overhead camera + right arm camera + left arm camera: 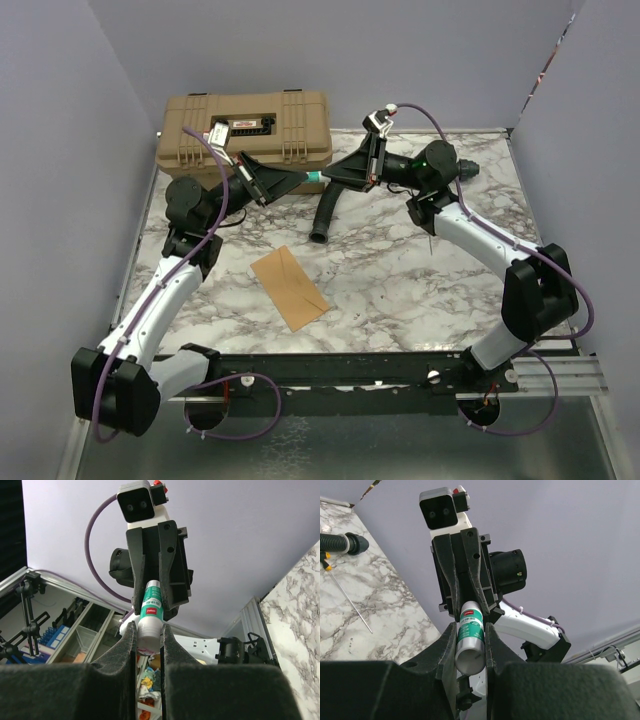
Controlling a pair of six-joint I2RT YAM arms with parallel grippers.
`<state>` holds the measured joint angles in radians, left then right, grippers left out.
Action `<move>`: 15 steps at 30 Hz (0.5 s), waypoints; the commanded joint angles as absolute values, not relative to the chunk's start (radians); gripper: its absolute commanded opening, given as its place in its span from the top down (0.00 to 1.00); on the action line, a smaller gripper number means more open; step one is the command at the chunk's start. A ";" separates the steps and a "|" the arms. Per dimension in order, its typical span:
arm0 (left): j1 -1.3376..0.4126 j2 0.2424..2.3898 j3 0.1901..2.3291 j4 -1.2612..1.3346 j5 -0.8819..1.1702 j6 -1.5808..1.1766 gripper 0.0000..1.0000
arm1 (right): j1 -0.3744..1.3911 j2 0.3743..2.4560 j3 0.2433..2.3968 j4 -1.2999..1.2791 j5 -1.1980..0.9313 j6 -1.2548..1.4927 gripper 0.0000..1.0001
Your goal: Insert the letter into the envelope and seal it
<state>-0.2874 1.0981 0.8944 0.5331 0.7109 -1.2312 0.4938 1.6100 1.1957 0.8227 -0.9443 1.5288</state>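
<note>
A green and white glue stick [315, 178] is held in the air between my two grippers, in front of the toolbox. My left gripper [300, 181] is shut on its green body [470, 635]. My right gripper [331, 177] is shut on its white cap end [148, 630]. The two grippers face each other nose to nose. The orange-tan envelope [290, 287] lies flat on the marble table, near the middle front, well below both grippers. No separate letter sheet shows in any view.
A tan toolbox [245, 125] stands at the back left, just behind my left gripper. A black ribbed hose [328, 210] lies under the grippers. It also shows in the left wrist view [342, 542], beside a thin screwdriver [350, 605].
</note>
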 commanded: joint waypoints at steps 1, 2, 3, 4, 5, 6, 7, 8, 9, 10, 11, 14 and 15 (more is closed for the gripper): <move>-0.322 1.077 0.870 0.584 0.707 -1.213 1.00 | 0.547 1.624 1.200 0.847 -0.983 1.534 1.00; -0.326 1.078 0.866 0.584 0.709 -1.207 1.00 | 0.555 1.627 1.204 0.846 -0.994 1.530 1.00; -0.334 1.082 0.866 0.584 0.716 -1.201 1.00 | 0.563 1.627 1.209 0.839 -1.003 1.524 1.00; -0.340 1.087 0.869 0.584 0.730 -1.187 1.00 | 0.573 1.625 1.213 0.823 -1.006 1.516 1.00; -0.345 1.094 0.874 0.582 0.746 -1.178 1.00 | 0.582 1.622 1.217 0.801 -1.009 1.502 1.00; -0.346 1.097 0.873 0.580 0.751 -1.175 1.00 | 0.590 1.619 1.220 0.779 -1.012 1.486 1.00; -0.346 1.098 0.871 0.576 0.749 -1.173 1.00 | 0.594 1.614 1.220 0.759 -1.009 1.474 1.00; -0.347 1.098 0.868 0.574 0.748 -1.171 1.00 | 0.596 1.608 1.217 0.750 -1.008 1.468 1.00; -0.348 1.097 0.865 0.572 0.745 -1.169 1.00 | 0.598 1.604 1.211 0.748 -1.005 1.467 1.00; -0.351 1.095 0.862 0.570 0.739 -1.168 1.00 | 0.597 1.600 1.207 0.748 -1.002 1.467 1.00; -0.354 1.095 0.859 0.570 0.735 -1.166 1.00 | 0.597 1.599 1.206 0.750 -1.001 1.468 1.00; -0.371 1.102 0.855 0.560 0.725 -1.164 1.00 | 0.598 1.597 1.208 0.756 -0.999 1.468 1.00; -0.383 1.109 0.853 0.556 0.725 -1.166 1.00 | 0.598 1.599 1.211 0.759 -0.999 1.469 1.00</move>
